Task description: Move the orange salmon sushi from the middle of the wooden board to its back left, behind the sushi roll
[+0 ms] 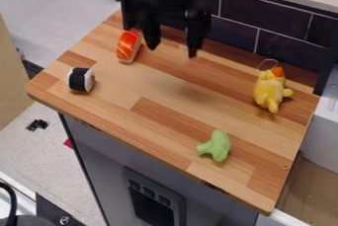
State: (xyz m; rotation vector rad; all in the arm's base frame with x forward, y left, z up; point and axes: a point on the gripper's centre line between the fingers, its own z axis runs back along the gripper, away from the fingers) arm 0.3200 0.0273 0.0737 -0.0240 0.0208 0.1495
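Observation:
The black gripper [173,50] hangs over the back left part of the wooden counter [142,86], its two fingers apart with nothing between them. Just left of it lies an orange and white salmon sushi toy [129,47]. A black and white sushi roll toy [81,79] rests near the counter's left corner. On the right side is a yellow plush toy [269,90] with an orange part and a thin loop at its top. A green broccoli toy [216,146] lies near the front edge.
Dark tiles [282,35] line the wall behind the counter. A grey-white box-like surface [323,126] stands along the right edge. Below the counter's front edge is a grey cabinet front [158,170] with a dark panel.

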